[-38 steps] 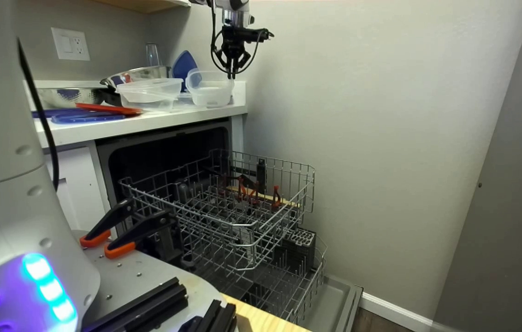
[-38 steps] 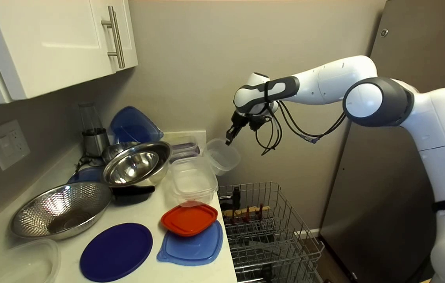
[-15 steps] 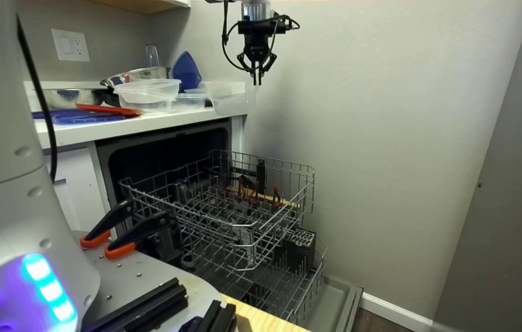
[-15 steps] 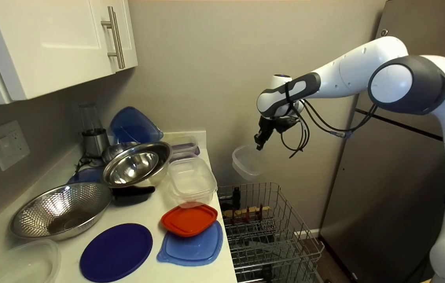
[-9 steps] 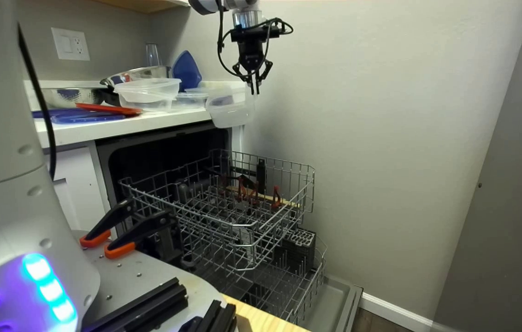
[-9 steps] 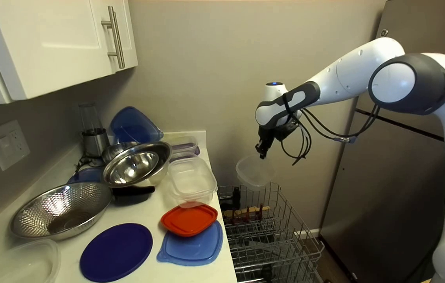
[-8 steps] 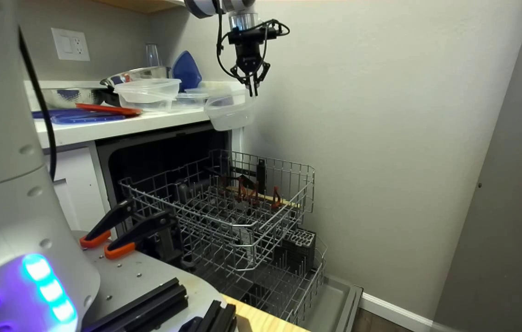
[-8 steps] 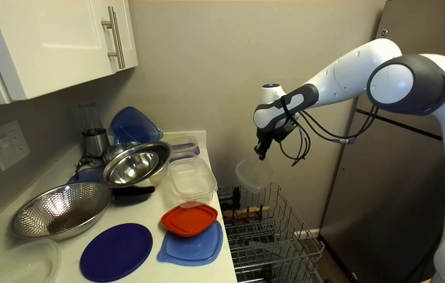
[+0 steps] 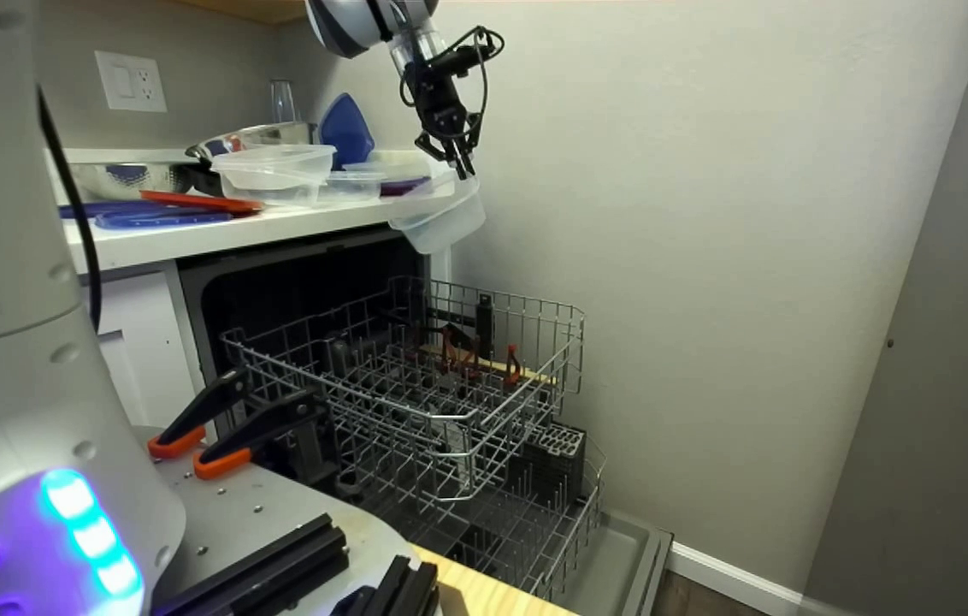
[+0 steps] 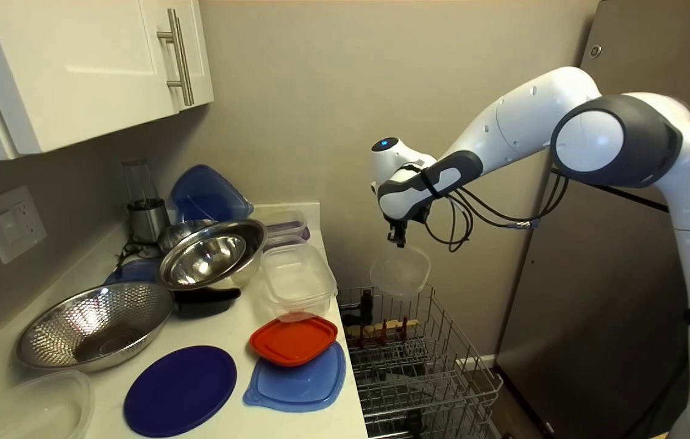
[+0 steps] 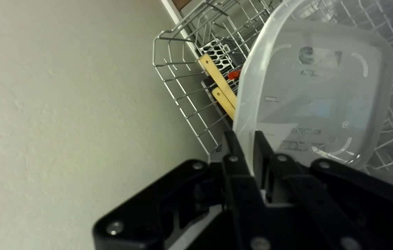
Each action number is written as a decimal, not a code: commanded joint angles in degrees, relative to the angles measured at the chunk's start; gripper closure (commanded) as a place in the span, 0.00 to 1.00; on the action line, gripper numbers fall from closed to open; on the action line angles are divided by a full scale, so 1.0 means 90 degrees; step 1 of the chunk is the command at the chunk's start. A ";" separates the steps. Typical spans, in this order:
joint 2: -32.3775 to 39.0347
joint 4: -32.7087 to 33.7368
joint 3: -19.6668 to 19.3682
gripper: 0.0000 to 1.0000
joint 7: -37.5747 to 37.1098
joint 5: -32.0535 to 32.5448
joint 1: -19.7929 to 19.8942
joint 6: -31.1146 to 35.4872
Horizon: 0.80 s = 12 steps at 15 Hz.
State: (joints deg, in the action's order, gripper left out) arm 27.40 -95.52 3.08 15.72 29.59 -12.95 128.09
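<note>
Already lifted over the upper rack [image 9: 448,417], the clear container [image 9: 450,226] is pinched by the nearly closed gripper [image 11: 245,139], not yet released.

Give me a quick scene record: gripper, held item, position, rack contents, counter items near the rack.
Gripper: closed
Held item: clear plastic container, pinched by its rim, tilted
Position: above the upper rack, not touching it
Rack contents: pale strips, red pieces, others hard to make out
Counter: red lid partly over light blue lid, beside stacked clear containers
</note>
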 commanded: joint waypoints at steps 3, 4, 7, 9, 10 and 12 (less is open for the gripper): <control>0.0259 0.0381 -0.0076 0.96 0.0130 0.1152 -0.0290 -0.0294; 0.0259 0.0362 -0.0083 0.96 0.0142 0.1372 -0.0300 -0.0261; 0.0063 0.0085 -0.0086 0.96 0.0205 0.2031 -0.0167 -0.0013; -0.0056 -0.0043 -0.0074 0.96 0.0145 0.2339 -0.0036 0.0191; -0.0094 -0.0087 -0.0071 0.96 0.0111 0.2444 0.0021 0.0303; -0.0230 -0.0252 -0.0013 0.96 0.0134 0.2409 0.0216 0.0634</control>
State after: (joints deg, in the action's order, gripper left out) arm 29.37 -93.03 2.13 15.86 49.80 -13.54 129.71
